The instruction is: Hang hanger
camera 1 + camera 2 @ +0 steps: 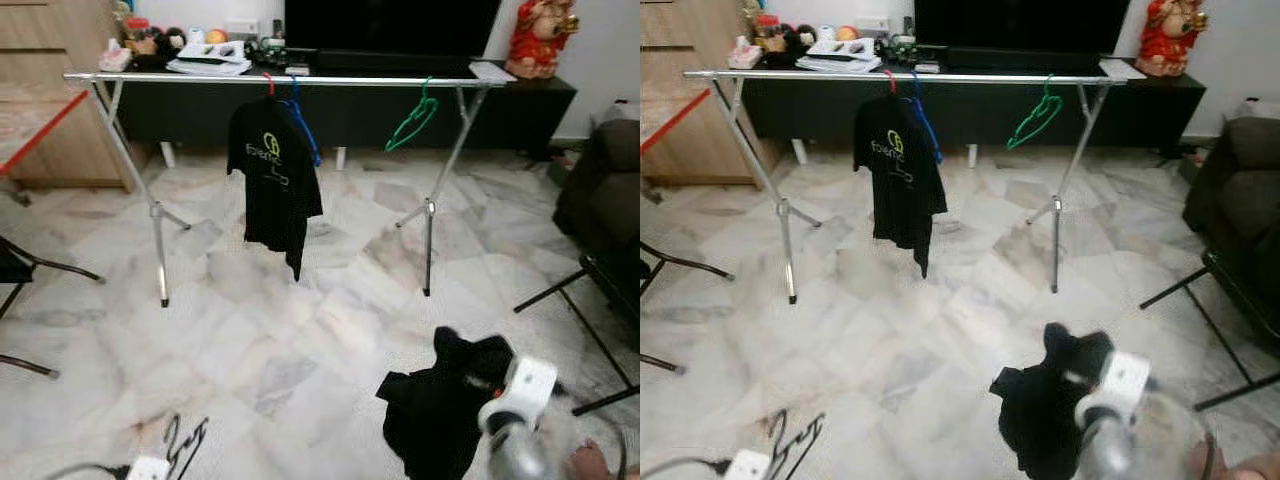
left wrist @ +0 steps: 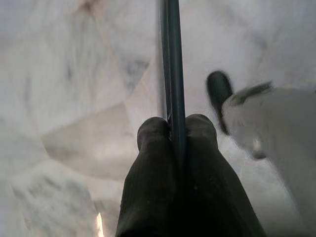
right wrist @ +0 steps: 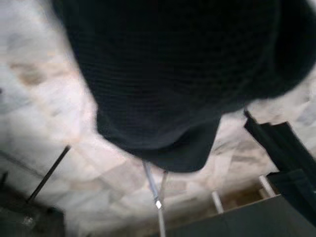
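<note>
A silver clothes rack (image 1: 300, 79) stands across the room ahead. On its rail hang a black T-shirt (image 1: 275, 180) on a red hanger, a blue hanger (image 1: 305, 125) and an empty green hanger (image 1: 412, 122). My left gripper (image 2: 176, 126) is shut on the thin dark bar of a black hanger (image 2: 173, 59); that hanger's wire shape (image 1: 187, 440) shows low on the left. My right arm (image 1: 515, 400) reaches in at the lower right with a black garment (image 1: 435, 405) bunched at its gripper, and the cloth (image 3: 168, 74) hides the fingers.
The white housing of my left gripper, with a cable, is above the marble floor at the lower left. Black chair legs (image 1: 40, 265) stand at the left, a dark sofa (image 1: 610, 190) and a folding stand (image 1: 590, 320) at the right. A low TV cabinet (image 1: 350, 105) runs behind the rack.
</note>
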### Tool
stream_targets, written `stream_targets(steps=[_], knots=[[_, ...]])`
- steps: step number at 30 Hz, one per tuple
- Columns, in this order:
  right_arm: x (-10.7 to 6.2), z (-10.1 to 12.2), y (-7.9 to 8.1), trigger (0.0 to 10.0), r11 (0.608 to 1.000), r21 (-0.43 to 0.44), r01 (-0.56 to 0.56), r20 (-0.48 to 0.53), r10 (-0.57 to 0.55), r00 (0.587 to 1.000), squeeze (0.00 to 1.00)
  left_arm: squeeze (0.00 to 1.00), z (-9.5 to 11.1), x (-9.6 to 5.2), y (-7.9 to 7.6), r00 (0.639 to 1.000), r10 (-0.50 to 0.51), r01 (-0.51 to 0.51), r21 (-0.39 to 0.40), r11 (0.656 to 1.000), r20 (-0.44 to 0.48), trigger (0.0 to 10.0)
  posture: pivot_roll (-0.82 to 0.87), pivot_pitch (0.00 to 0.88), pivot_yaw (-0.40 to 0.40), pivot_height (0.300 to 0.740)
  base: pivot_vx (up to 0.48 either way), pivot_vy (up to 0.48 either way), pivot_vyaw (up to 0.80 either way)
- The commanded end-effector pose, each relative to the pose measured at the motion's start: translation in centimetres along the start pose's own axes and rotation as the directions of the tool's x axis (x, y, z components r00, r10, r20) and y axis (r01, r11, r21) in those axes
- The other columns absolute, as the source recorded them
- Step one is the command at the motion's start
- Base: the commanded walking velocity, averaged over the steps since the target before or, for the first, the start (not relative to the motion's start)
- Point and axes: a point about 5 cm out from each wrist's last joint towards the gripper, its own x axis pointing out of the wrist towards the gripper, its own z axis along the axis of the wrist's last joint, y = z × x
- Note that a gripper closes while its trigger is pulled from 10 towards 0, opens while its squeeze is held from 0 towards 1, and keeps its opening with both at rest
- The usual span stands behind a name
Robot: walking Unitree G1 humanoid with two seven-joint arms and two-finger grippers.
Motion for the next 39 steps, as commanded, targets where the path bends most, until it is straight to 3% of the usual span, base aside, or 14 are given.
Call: stream_targets(steps=[1, 6, 9, 11, 12, 13, 14, 15, 28, 39], knots=[[0.3, 2.2, 0.1, 0.0, 1.000, -0.002, 0.009, 0.111, -0.009, 0.994, 0.00, 0.00, -0.2, -0.1, 1.0, 0.999, 0.039, -0.039, -0.028, 0.999, -0.002, 10.0, -0.11, 0.046, -0.007, 0.740, 0.000, 0.000, 0.00], [-1.1, 0.8, 1.0, 0.0, 0.998, 0.047, 0.041, 0.085, -0.045, 0.995, 0.00, 0.00, -0.6, -0.2, 0.9, 0.999, 0.051, -0.051, -0.031, 0.998, -0.015, 10.0, -0.11, 0.037, 0.006, 0.740, 0.000, 0.000, 0.00], [-1.6, -0.2, 1.1, 0.0, 0.998, 0.008, 0.056, 0.045, -0.057, 0.997, 0.00, 0.00, -1.2, -0.3, 1.0, 0.998, 0.057, -0.059, -0.049, 0.997, -0.035, 10.0, -0.09, 0.026, 0.008, 0.740, 0.000, 0.000, 0.00], [-2.0, 0.2, 1.7, 0.0, 0.997, -0.080, -0.005, 0.069, 0.010, 0.998, 0.00, 0.00, -1.6, -0.4, 1.1, 0.997, 0.060, -0.063, -0.062, 0.996, -0.043, 10.0, -0.09, 0.021, 0.006, 0.740, 0.000, 0.000, 0.00], [-2.1, 0.4, 1.9, 2.6, 0.996, -0.088, -0.022, 0.076, 0.028, 0.997, 0.00, 0.00, -1.8, -0.4, 1.1, 0.997, 0.061, -0.064, -0.071, 0.995, -0.047, 10.0, -0.09, 0.015, 0.004, 0.740, 0.000, 0.000, 0.00], [-2.2, 0.5, 2.0, 2.6, 0.996, -0.088, -0.030, 0.079, 0.037, 0.996, 0.00, 0.00, -1.9, -0.4, 1.1, 0.997, 0.062, -0.065, -0.077, 0.995, -0.049, 10.0, -0.09, 0.015, 0.004, 0.740, 0.000, 0.000, 0.00], [-2.4, 0.6, 2.0, 7.0, 0.995, -0.088, -0.039, 0.080, 0.046, 0.996, 0.00, 0.00, -2.3, -0.5, 1.1, 0.996, 0.064, -0.069, -0.085, 0.994, -0.058, 10.0, -0.09, 0.008, 0.000, 0.740, 0.000, 0.000, 0.00], [-2.4, 0.8, 2.0, 10.0, 0.994, -0.094, -0.047, 0.086, 0.055, 0.995, 0.00, 0.00, -2.5, -0.6, 1.1, 0.996, 0.064, -0.070, -0.089, 0.994, -0.066, 10.0, -0.09, 0.000, -0.002, 0.740, 0.000, 0.000, 0.00], [-2.6, 2.5, 3.4, 10.0, 0.981, -0.153, -0.119, 0.166, 0.144, 0.976, 0.00, 0.00, -3.7, -0.8, 0.9, 0.993, 0.061, -0.073, -0.125, 0.989, -0.100, 10.0, -0.09, 0.000, 0.006, 0.740, 0.000, 0.000, 0.15], [-2.2, 3.0, 4.4, 10.0, 0.985, -0.094, -0.144, 0.162, 0.158, 0.974, 0.00, 0.00, -3.9, -0.7, -0.6, 0.992, 0.054, -0.070, -0.149, 0.986, -0.111, 10.0, -0.08, 0.019, 0.009, 0.740, 0.000, 0.000, 0.59]])
